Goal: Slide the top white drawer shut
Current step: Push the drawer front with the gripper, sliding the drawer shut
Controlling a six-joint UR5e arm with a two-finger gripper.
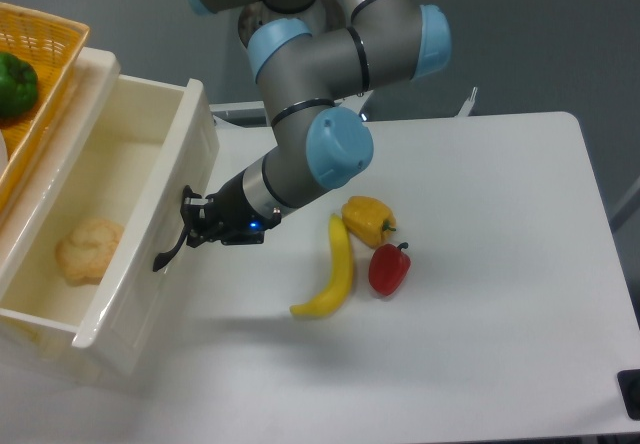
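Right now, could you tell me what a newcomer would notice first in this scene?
The open drawer at left, pulled far out with a bread roll inside. The arm's gripper is at the drawer's black handle; the fingers are too dark to tell if they grip it. On the table lie a banana, a yellow pepper and a red pepper.

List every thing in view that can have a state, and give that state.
top white drawer: pulled open, a bread roll inside.
gripper: at the drawer's black handle; fingers' grip cannot be told.
basket: holding a green pepper.
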